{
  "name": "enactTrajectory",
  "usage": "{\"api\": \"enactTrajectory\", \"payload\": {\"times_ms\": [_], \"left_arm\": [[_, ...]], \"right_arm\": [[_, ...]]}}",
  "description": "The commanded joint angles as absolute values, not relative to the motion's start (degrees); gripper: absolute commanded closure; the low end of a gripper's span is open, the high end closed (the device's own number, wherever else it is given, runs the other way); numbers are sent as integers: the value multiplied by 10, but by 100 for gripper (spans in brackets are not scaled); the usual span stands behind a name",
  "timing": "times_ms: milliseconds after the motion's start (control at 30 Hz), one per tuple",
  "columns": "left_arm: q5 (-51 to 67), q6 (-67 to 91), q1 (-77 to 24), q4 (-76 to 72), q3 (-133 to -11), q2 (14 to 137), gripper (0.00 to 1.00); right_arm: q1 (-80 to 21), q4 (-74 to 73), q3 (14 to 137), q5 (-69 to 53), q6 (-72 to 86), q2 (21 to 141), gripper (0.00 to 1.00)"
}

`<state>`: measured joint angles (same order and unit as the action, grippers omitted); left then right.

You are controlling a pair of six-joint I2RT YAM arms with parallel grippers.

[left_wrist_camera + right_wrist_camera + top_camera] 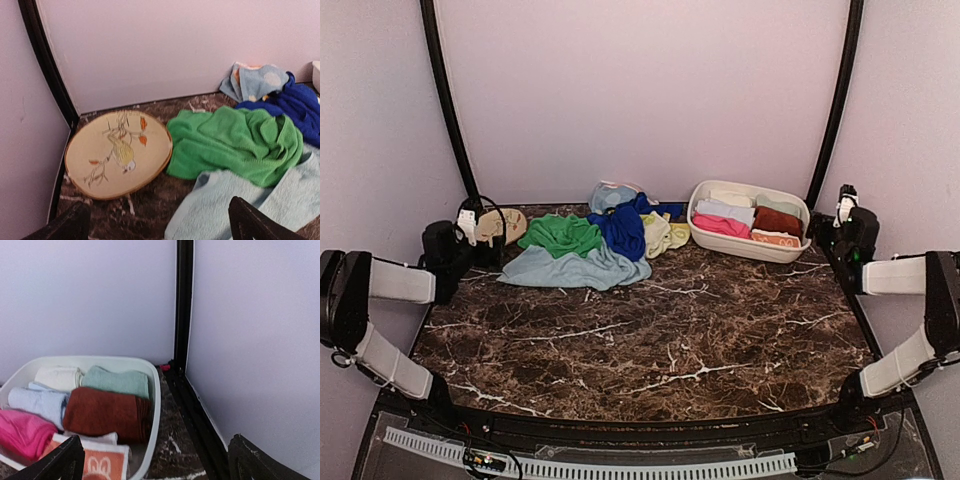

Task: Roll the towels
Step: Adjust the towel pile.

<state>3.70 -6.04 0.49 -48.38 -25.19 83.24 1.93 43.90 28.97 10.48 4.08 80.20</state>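
From above, the loose towels (585, 245) lie heaped at the far side, left of centre. A green towel (560, 235) lies on a light blue towel (570, 270), with a royal blue towel (622, 230) and a pale yellow towel (662, 235) to their right. None of these is rolled, so I judge the work on this heap has not yet begun. The white basin (696, 225) at the far right holds rolled towels (755, 220) packed side by side, seemingly as the store for finished ones. On the worktop (650, 340), the left arm (445, 255) sits at the left edge by the heap and the right arm (850, 235) at the right edge by the basin.

In the left wrist view, the left jaws are released, wide apart with nothing between them. They face the green towel (230, 145) and the round plate (117, 152) just beside it. I think that aim suits taking the green one first.

In the right wrist view, the right jaws are likewise released and empty. They point nearly level toward the far wall, with a rust roll (105, 412) and a pink roll (20, 432) inside the basin off to the left.
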Motion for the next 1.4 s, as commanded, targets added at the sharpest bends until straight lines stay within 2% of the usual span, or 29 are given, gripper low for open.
{"api": "enactTrajectory", "payload": {"times_ms": [0,100,133,167,233,267,400,533,667,833,1067,1233,1367], "left_arm": [[116,-105,8,-125,-421,778,1],[185,-156,8,-21,-467,776,1],[198,-172,8,1,-475,778,1],[208,-182,8,19,-487,782,1],[228,-197,8,64,-512,798,2],[243,-205,7,90,-525,809,2],[251,-229,-11,131,-552,848,3],[213,-292,-47,137,-553,887,4],[202,-318,-53,163,-588,940,12],[192,-335,-53,152,-601,974,15],[175,-344,-53,147,-617,1008,21],[155,-348,-52,140,-609,1021,36],[158,-351,-52,168,-615,1026,60]], "right_arm": [[21,216,394,120,75,780,0],[23,113,444,179,238,763,0],[32,80,460,172,276,758,0],[38,87,459,114,281,752,0],[30,137,447,-8,265,741,0],[6,130,455,-23,254,742,0],[-156,71,505,77,172,763,0],[-275,48,542,100,160,814,7],[-370,31,581,118,156,884,11],[-436,-5,653,104,147,976,16],[-477,-43,797,55,146,1102,25],[-505,-82,899,58,126,1203,34],[-510,-106,964,43,129,1272,41]]}}
